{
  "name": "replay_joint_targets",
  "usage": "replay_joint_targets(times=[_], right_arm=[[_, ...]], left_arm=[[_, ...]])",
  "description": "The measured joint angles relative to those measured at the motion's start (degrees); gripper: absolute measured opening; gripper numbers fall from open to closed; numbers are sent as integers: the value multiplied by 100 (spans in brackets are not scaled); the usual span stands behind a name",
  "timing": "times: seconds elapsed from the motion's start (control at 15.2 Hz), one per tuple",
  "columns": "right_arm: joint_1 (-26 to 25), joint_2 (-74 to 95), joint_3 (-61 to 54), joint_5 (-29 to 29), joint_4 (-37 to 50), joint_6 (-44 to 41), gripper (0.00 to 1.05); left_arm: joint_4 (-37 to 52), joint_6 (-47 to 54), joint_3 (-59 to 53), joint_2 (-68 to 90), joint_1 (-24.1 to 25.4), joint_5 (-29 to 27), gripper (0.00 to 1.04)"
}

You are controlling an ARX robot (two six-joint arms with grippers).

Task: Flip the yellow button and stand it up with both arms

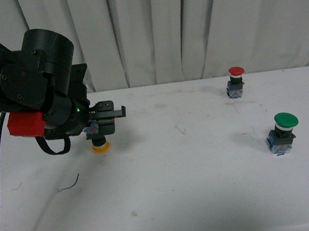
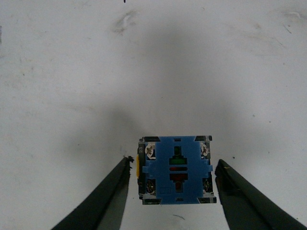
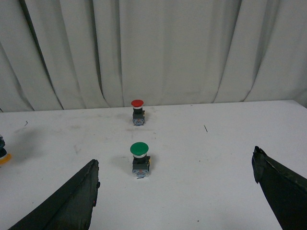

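Observation:
The yellow button (image 1: 100,147) stands upside down on the white table (image 1: 198,189), yellow cap on the surface and blue block base up. My left gripper (image 1: 103,122) hangs right over it, half open. In the left wrist view the blue base (image 2: 175,170) sits between the two black fingers (image 2: 112,191), with a small gap on each side and a sliver of yellow cap at one edge. My right gripper (image 3: 175,160) is open with nothing between its fingers, well away from the button; the yellow button shows only in part there. The right arm is out of the front view.
A red-capped button (image 1: 235,81) stands upright at the back right, and a larger green-capped button (image 1: 283,131) stands nearer on the right. A white curtain (image 1: 188,25) hangs behind the table. A thin dark wire scrap (image 1: 69,183) lies left of centre.

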Motion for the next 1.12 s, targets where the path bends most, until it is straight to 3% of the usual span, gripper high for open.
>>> replay_joint_targets(times=[0.13,0.2,0.53,0.79,1.12], right_arm=[[0,0,0,0,-2,0,98],[0,0,0,0,0,0,98],[0,0,0,0,-2,-2,98],[0,0,0,0,0,-2,98],[0,0,0,0,-2,0,98]], left_arm=[[-4,-20,11,0,0,-20,38],[-9,-33,15,0,-2,-17,36],[90,-153,-323,-531,-129,192,36],[743,-170,-1797,-2546,-457,686,35],[636,-168,-3620,-5593,-940,616,35]])
